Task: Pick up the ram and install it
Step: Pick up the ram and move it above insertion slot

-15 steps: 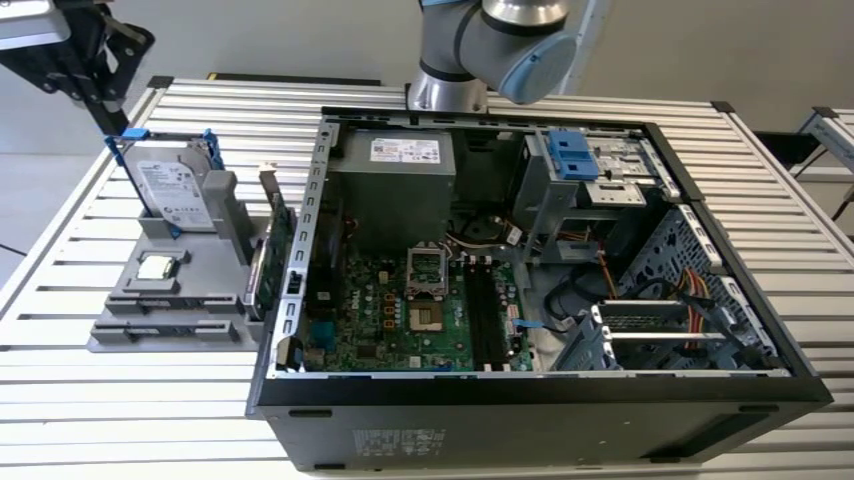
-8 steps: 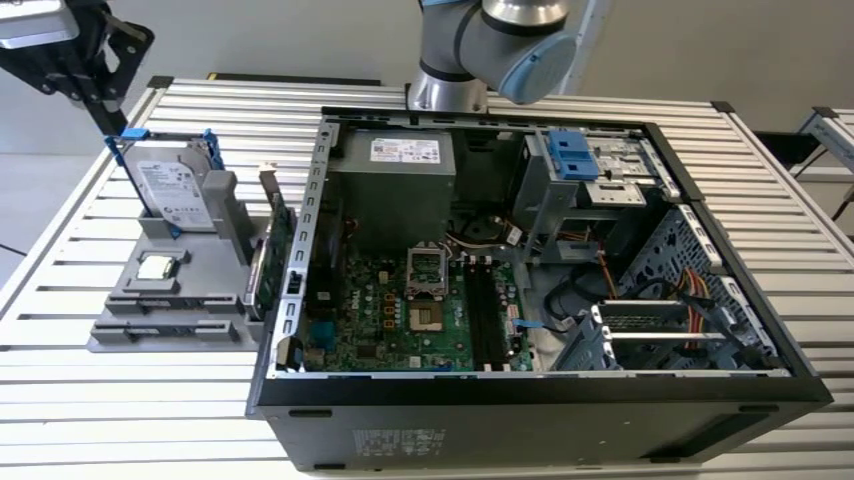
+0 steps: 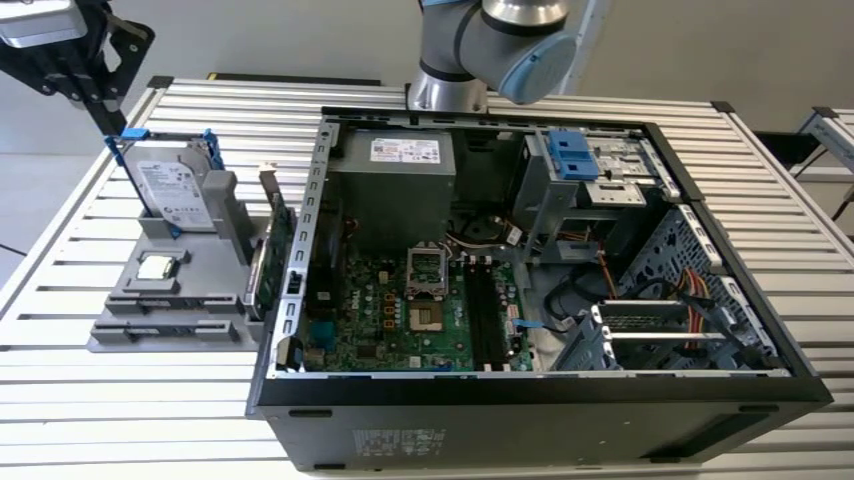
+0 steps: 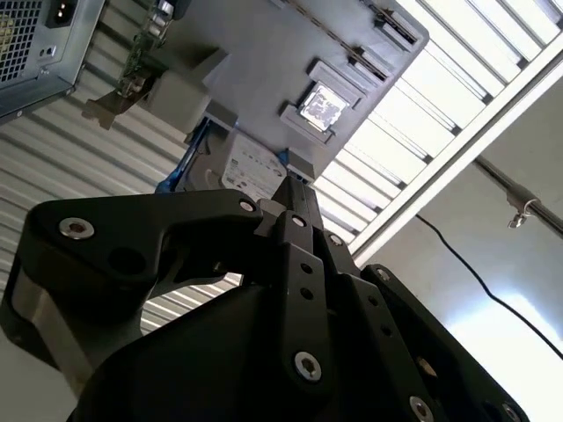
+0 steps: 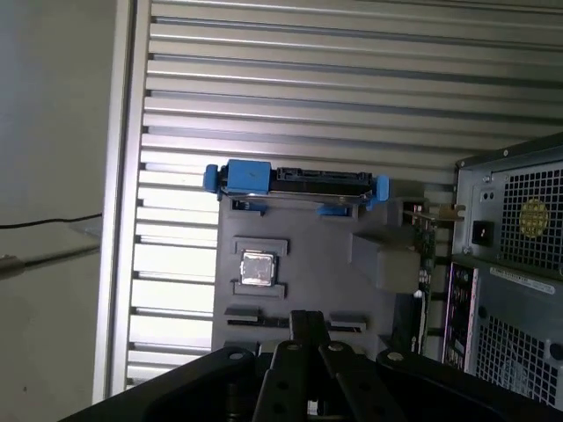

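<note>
In the exterior view, your gripper (image 3: 88, 92) hangs high over the bench (image 3: 787, 230), at the far corner on the exterior view's left, above the grey tray (image 3: 174, 338). Its fingers are closed on nothing and point down toward the hard drive (image 3: 174, 185) standing upright in the tray. The open computer case (image 3: 534, 388) sits mid-bench, just beside the tray. A green card (image 3: 274, 255) stands upright at the tray's edge next to the case.

In the second wrist view, your gripper (image 4: 295, 215) is closed on nothing. Beyond it lie the hard drive (image 4: 251, 167) and a square chip (image 4: 321, 105) in the tray (image 4: 264, 53).

In the first wrist view, the gripper (image 5: 308, 332) is over the tray (image 5: 308, 255). The chip (image 5: 257, 266) is near it, the hard drive (image 5: 299, 180) is farther on, and the computer case (image 5: 519, 264) stands beside the tray.
</note>
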Tool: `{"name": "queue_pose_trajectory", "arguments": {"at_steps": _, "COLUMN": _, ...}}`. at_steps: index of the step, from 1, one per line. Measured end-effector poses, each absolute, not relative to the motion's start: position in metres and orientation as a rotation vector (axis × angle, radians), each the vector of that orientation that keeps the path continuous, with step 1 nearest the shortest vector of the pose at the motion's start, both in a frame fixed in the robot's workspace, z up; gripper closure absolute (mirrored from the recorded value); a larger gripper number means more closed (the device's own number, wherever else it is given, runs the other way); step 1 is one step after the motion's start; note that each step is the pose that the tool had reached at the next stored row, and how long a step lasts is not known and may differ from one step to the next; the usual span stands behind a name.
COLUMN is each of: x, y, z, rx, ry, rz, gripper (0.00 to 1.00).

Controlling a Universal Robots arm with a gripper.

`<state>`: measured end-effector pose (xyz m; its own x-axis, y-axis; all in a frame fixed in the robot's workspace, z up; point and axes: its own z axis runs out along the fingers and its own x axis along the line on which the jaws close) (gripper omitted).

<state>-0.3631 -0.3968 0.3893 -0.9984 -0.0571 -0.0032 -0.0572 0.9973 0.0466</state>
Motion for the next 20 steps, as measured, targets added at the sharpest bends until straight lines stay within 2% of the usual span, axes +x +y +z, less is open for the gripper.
{"name": "queue_pose_trajectory", "arguments": {"at_steps": 10, "x": -0.363, "y": -0.398, "z": 0.389, "rx": -0.086, "ry": 3.138, "rz": 0.073, "gripper": 1.00}}
{"name": "queue_pose_trajectory", "arguments": {"at_steps": 20, "x": -0.363, "y": -0.412, "z": 0.389, "rx": -0.074, "ry": 3.138, "rz": 0.073, "gripper": 1.00}}
